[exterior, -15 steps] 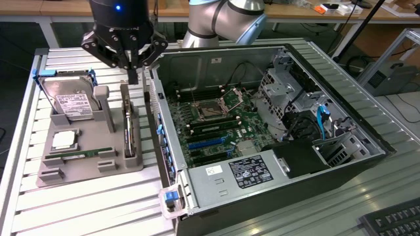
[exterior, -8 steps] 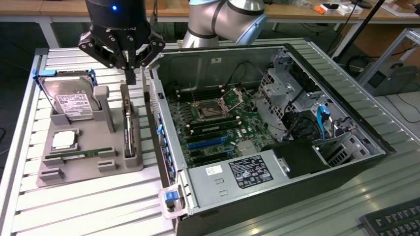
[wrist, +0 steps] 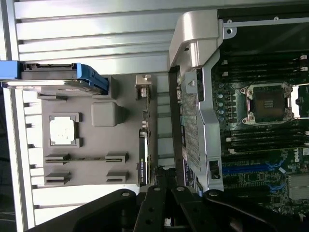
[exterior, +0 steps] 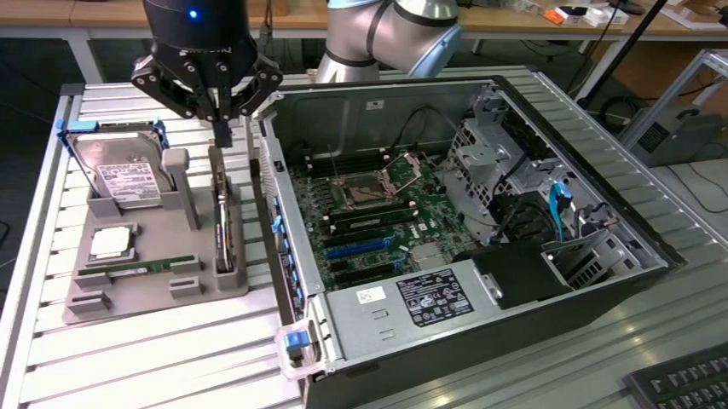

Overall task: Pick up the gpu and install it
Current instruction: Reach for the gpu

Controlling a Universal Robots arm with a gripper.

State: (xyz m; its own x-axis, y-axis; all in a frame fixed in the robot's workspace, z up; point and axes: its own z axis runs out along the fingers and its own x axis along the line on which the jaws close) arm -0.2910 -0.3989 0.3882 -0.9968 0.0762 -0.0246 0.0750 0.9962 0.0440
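Grey holder [exterior: 136, 294]: gpu [exterior: 224, 217] on edge, lengthwise alongside case [exterior: 341, 111]

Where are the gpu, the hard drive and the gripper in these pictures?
gpu [exterior: 223, 223]: exterior view, on its upturned long edge.
hard drive [exterior: 123, 181]: exterior view, on its white label.
gripper [exterior: 224, 139]: exterior view, between its shut fingertips.

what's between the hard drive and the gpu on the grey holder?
A grey upright block of the holder stands between the hard drive and the gpu, clearest in the exterior view.
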